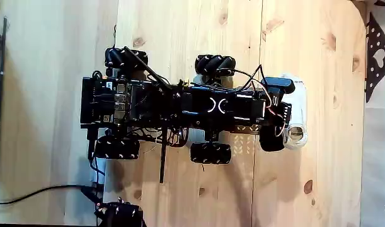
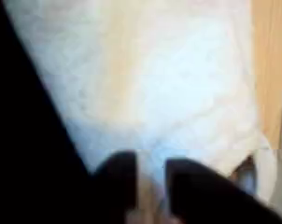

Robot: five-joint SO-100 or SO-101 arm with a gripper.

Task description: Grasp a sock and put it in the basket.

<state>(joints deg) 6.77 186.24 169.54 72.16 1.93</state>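
Observation:
The pale grey-white sock (image 1: 298, 107) lies on the wooden table at the right end of the wheeled robot, its round darker opening facing the bottom of the fixed view. My gripper (image 1: 280, 112) hangs right over the sock's left side. In the wrist view the sock (image 2: 169, 75) is blurred and very close, and two dark fingertips (image 2: 118, 179) sit at the bottom edge with a narrow strip of fabric in the gap between them. Whether the gripper (image 2: 152, 184) is pinching it is unclear. A black rectangular frame at the chassis's left end is part of the robot's electronics.
The robot's chassis (image 1: 179, 107) rides on black mecanum wheels (image 1: 214, 64) and stretches across the table. A black cable (image 1: 41, 192) runs along the lower left. A dark patterned cloth (image 1: 378, 53) lies at the right edge. Bare wood surrounds the sock on the right.

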